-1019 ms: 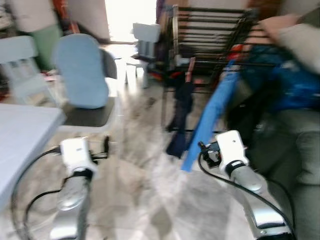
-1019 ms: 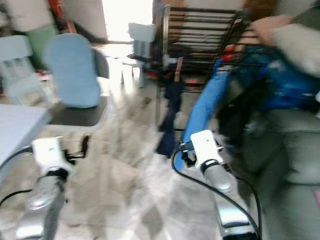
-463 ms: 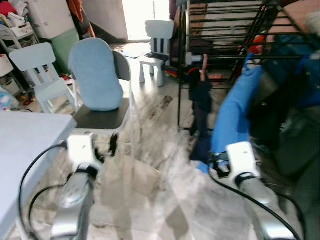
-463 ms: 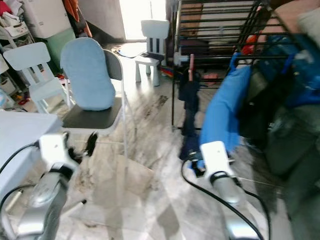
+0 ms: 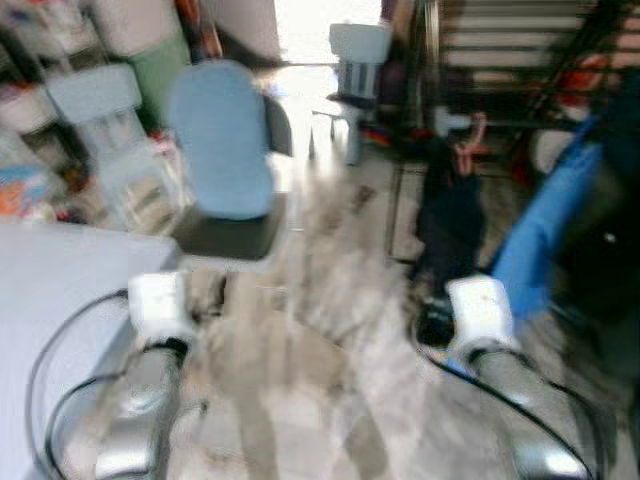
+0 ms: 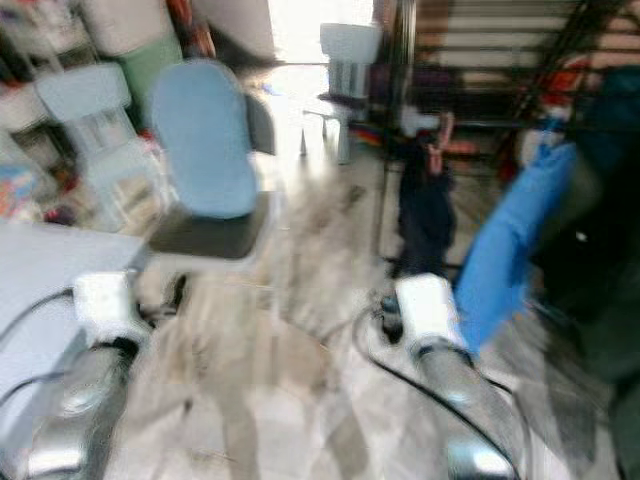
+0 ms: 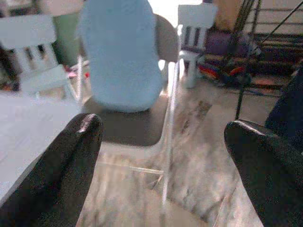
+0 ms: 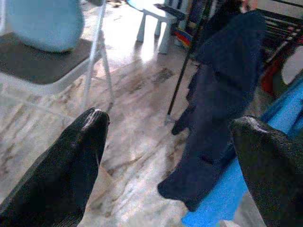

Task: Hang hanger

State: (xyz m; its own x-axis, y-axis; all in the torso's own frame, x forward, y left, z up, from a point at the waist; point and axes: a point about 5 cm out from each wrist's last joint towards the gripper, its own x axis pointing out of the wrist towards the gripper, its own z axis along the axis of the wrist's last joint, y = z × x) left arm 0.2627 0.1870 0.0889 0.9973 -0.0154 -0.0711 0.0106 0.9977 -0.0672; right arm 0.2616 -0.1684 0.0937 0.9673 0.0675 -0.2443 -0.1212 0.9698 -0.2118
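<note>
Silver arms low in front over streaked marble floor (image 5: 330,330), head views blurred. Left gripper (image 7: 161,161) with black fingers wide apart, nothing between, aimed at grey folding chair with pale blue cushion (image 7: 120,52). Right gripper (image 8: 165,156) likewise spread and empty, pointed toward dark navy garment (image 8: 222,99) hanging from black metal drying rack (image 5: 520,70), bright blue cloth (image 5: 545,235) draped just beside. Pinkish hanger hook (image 5: 472,140) atop that garment, on the rack. Further back, small white plastic child's chair (image 5: 355,60) near bright doorway.
</note>
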